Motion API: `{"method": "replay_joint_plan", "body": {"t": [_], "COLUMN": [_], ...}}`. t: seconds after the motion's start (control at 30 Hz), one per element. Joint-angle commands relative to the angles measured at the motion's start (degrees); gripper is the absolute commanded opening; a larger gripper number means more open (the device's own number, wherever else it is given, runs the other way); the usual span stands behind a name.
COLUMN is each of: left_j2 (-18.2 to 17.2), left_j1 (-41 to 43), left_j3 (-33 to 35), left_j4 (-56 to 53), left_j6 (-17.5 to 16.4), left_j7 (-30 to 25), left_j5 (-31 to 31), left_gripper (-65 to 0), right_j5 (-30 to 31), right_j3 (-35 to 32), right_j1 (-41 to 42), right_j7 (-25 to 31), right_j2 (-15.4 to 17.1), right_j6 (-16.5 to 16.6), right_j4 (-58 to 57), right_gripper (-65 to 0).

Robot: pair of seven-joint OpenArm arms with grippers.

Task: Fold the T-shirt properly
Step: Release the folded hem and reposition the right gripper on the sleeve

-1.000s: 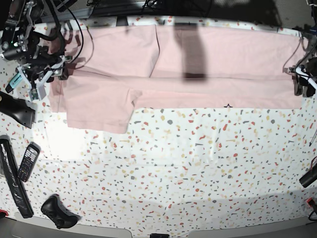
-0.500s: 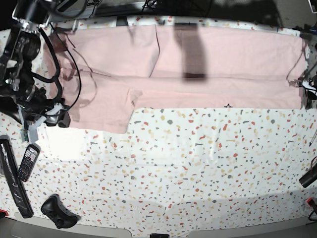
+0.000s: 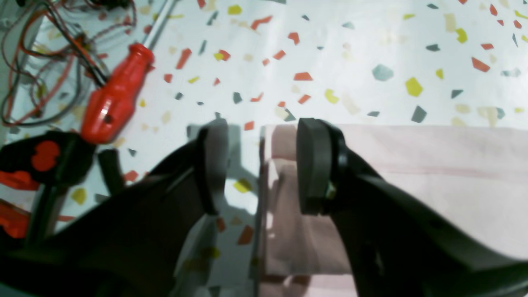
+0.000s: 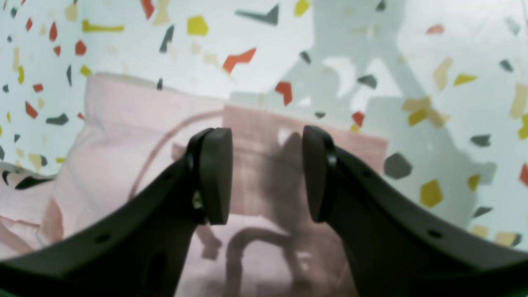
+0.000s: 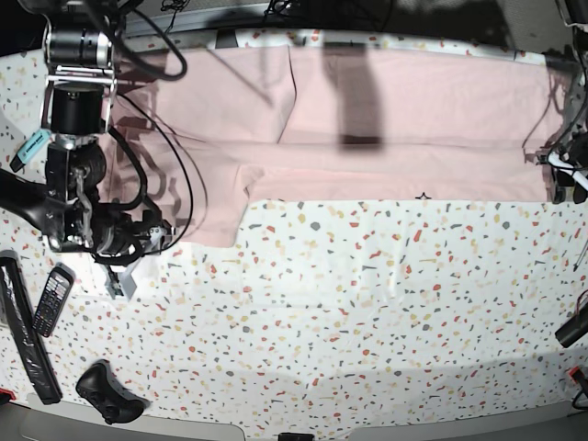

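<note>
Two ends of the T-shirt (image 5: 404,119), which is lying in a long band across the far side of the table (image 5: 367,312), are waiting for a grip. The right gripper (image 4: 267,173) and the left gripper (image 3: 262,165) are both standing apart, holding nothing, over the near corners. Each should be pinching all layers together before lifting evenly.

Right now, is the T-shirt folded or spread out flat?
Partly folded: the T-shirt lies as a long band with layered edges, one sleeve sticking out.
</note>
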Motion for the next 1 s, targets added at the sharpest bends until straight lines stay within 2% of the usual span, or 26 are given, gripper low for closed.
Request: {"method": "replay_joint_plan", "body": {"t": [0.0, 0.33, 0.63, 0.73, 0.83, 0.97], "left_j2": [-1.05, -0.79, -0.79, -0.79, -0.79, -0.79], "left_j1": [-0.59, -0.59, -0.59, -0.59, -0.59, -0.57], "left_j3": [-0.42, -0.42, -0.42, -0.42, -0.42, -0.42], "left_j4": [1.09, 1.09, 1.09, 1.09, 1.09, 1.09], "left_j6": [0.2, 0.2, 0.2, 0.17, 0.17, 0.17], "left_j7": [-1.7, -1.86, -2.71, -2.71, -2.71, -2.69], "left_j5": [-0.46, -0.46, -0.46, -0.46, -0.46, -0.46], "left_gripper": [-39.6, -39.6, -39.6, -39.6, -39.6, -39.6], "right_j5": [0.0, -0.98, -0.74, -0.76, -0.59, 2.56], "right_j3": [0.13, 0.11, 0.11, 0.13, 0.13, 0.13], "right_j1": [1.95, 2.47, 2.47, 2.58, 2.58, 1.64], "right_j7": [0.83, 1.01, -0.26, -0.66, -1.22, -5.51], "right_j2": [0.76, 0.74, 0.59, 0.63, 0.63, 0.63], "right_j6": [0.13, 0.13, 0.15, 0.24, 2.58, 2.51], "right_j4": [-0.13, -7.65, -7.63, -6.99, -3.58, 5.99], "right_gripper": [-38.1, -39.3, -65.0, -65.0, -65.0, -65.0]}}
